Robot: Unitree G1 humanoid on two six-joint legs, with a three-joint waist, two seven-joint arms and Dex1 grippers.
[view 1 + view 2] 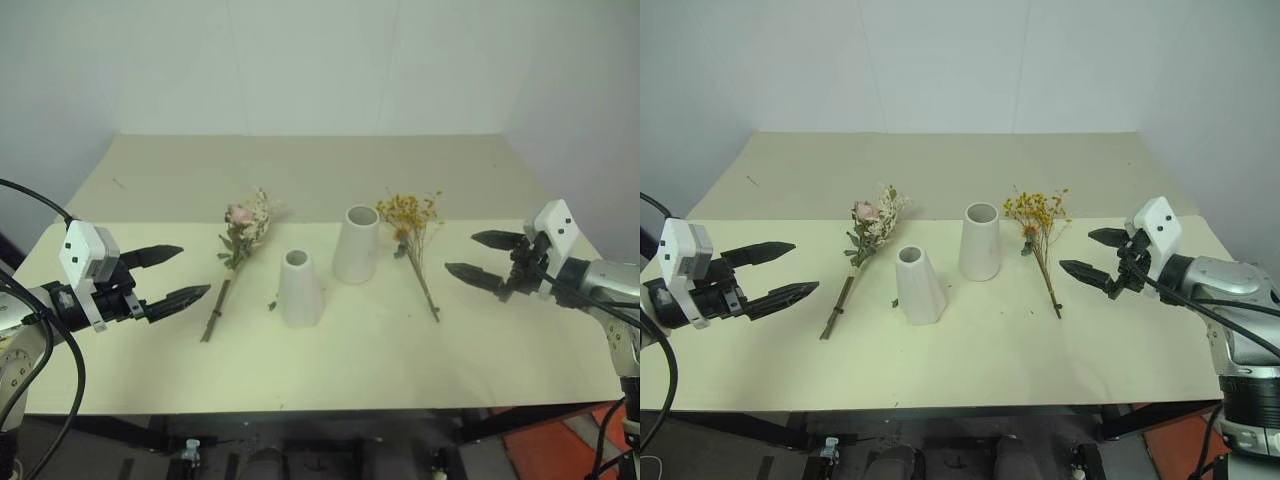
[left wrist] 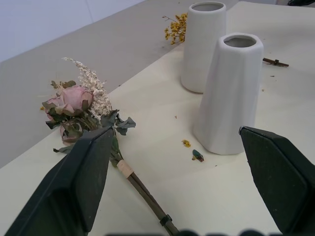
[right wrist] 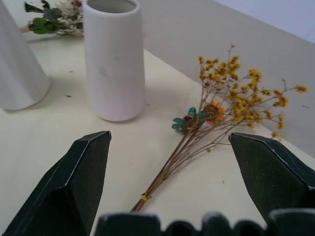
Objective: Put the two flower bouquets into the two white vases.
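Pale cream counter (image 1: 400, 370) with a plain white wall behind it, and not much clutter: just a few tiny crumbs of dried petal and leaf near the base of the shorter cone vase (image 1: 299, 288).

That cone vase stands upright near the middle, with the taller vase (image 1: 356, 244) just beside it, a bit further back and to the right, also upright. Both mouths are open and nothing sits in them.

The pink rose bouquet (image 1: 238, 250) lies flat on the counter left of the cone vase, blooms pointing toward the wall and stems running back toward the front edge, angled slightly left. The yellow bouquet (image 1: 413, 238) lies flat right of the taller vase, blooms at the far end too, thin stems trailing toward the front and slightly right.

Left gripper (image 1: 170, 275) hovers out to the left of the rose bouquet, fingers spread wide, holding nothing. Right gripper (image 1: 478, 256) hangs right of the yellow stems, fingers spread apart and empty as well.
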